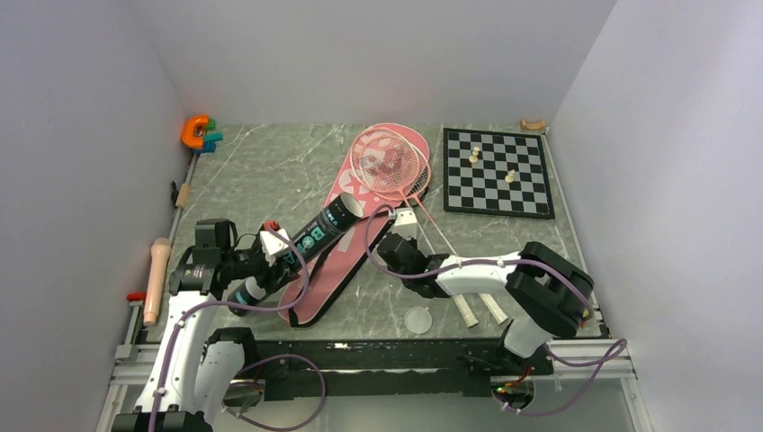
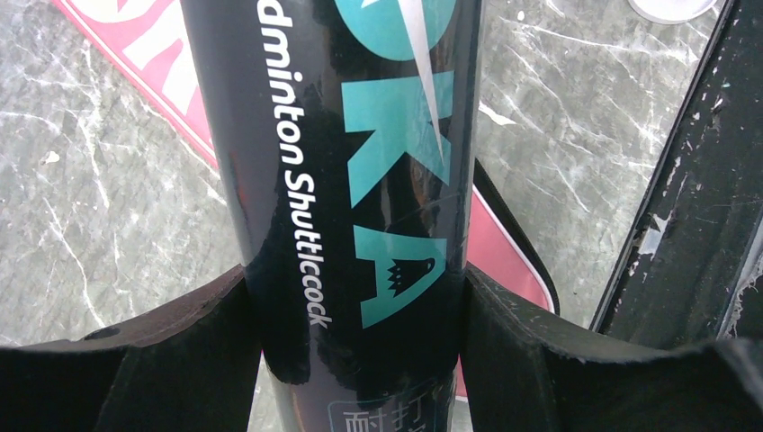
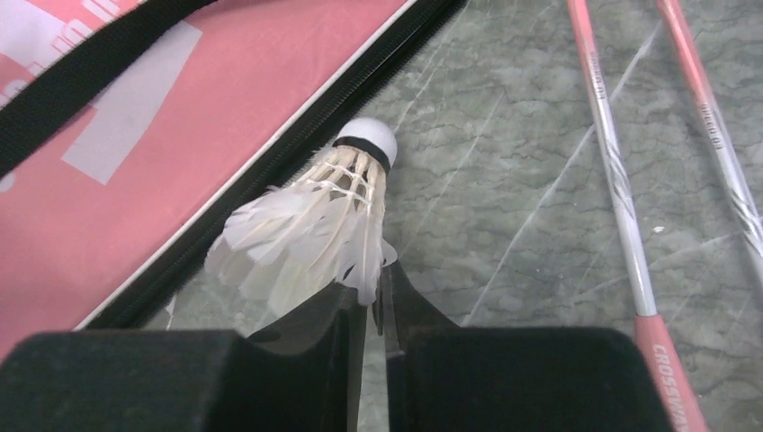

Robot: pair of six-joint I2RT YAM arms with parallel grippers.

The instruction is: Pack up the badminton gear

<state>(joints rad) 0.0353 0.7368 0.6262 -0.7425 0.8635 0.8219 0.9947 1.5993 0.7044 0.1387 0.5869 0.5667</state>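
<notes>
left gripper (image 2: 355, 310): clamped on tube (image 2: 360, 135) (over the bag (image 1: 346, 261)) | right gripper (image 3: 373, 301): pinching shuttlecock (image 3: 306, 234) feathers; bag at its 10 o'clock

Shiny, soft and stony things

The black tube (image 2: 360, 180) is smooth and shiny. The pink bag (image 3: 225, 108) looks like matt cloth. The shuttlecock (image 3: 306, 225) has soft white feathers. The table (image 3: 504, 180) looks like smooth grey stone.
</notes>
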